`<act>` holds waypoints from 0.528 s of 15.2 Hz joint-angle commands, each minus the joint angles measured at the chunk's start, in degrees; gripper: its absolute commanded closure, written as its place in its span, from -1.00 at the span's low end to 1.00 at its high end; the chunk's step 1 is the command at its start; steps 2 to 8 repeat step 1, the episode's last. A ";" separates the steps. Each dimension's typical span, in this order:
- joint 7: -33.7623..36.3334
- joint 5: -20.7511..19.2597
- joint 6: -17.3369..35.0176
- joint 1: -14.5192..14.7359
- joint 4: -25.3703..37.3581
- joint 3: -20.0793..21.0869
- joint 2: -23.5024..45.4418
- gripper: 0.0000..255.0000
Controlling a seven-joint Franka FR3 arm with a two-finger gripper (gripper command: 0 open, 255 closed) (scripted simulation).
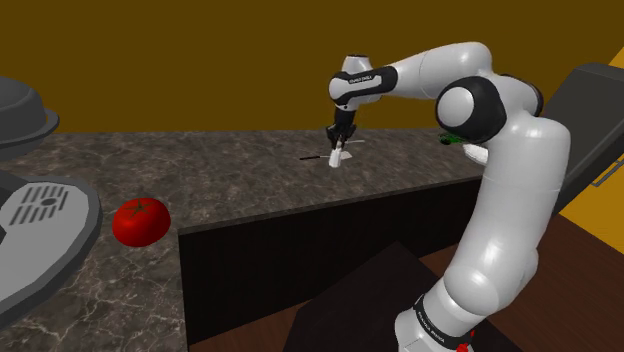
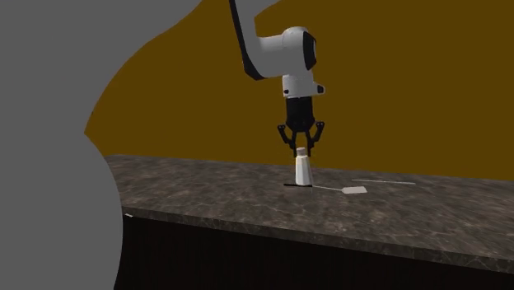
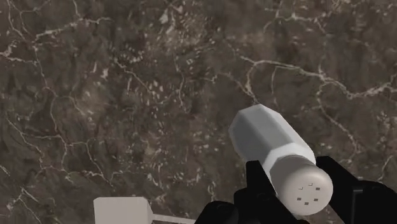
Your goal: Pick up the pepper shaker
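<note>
Gripper (image 3: 296, 175), black, closed narrowly onto the perforated cap of the white pepper shaker (image 3: 270, 143), one finger against each side. Shaker stands upright on the dark marbled counter (image 2: 206, 194), long axis vertical, holes pointing up into the hand, base down. Hold looks high and slight: in a lift the body could pivot or slide free, toppling toward the flat white utensil (image 2: 354, 190) lying near it.

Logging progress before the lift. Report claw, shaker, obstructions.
Claw shut on pepper shaker cap. Shaker white, upright, base on dark marbled counter. Flat white utensil lies beside it, apart; nothing blocks a lift.
</note>
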 commanded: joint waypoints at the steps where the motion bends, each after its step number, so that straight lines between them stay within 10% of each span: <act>1: -0.03 -0.03 -0.46 0.01 0.21 -0.02 -0.24 1.00; 8: -0.03 -0.03 -0.46 0.01 0.21 -0.02 -0.24 1.00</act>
